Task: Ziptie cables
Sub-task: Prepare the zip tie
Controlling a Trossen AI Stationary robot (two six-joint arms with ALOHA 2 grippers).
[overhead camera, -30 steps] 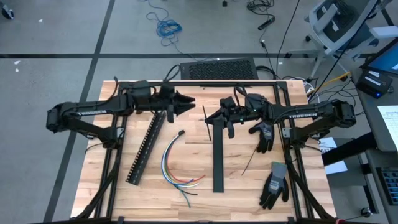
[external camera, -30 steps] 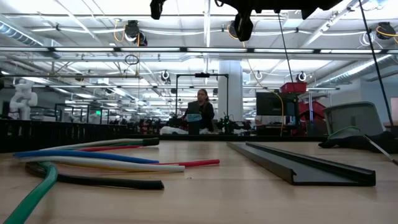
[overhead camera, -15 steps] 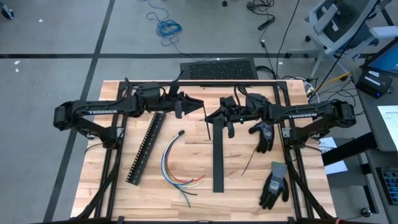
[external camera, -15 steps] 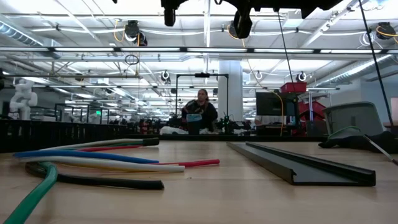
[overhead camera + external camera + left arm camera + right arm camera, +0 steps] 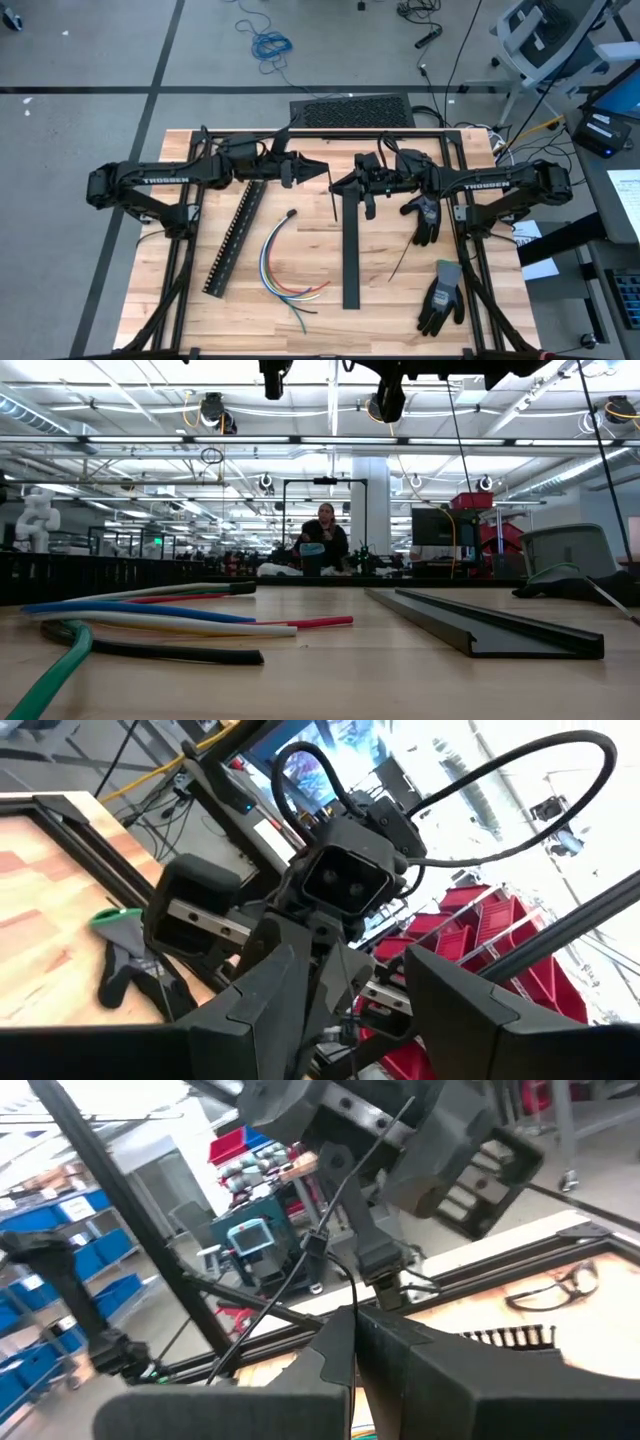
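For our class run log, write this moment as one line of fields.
left gripper: open, raised mid-table, facing right gripper | right gripper: shut on zip tie | cables: loose on table, untied

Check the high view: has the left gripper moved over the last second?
Yes. The left gripper has travelled toward the table's middle, away from the perforated strip, closing on the right gripper.
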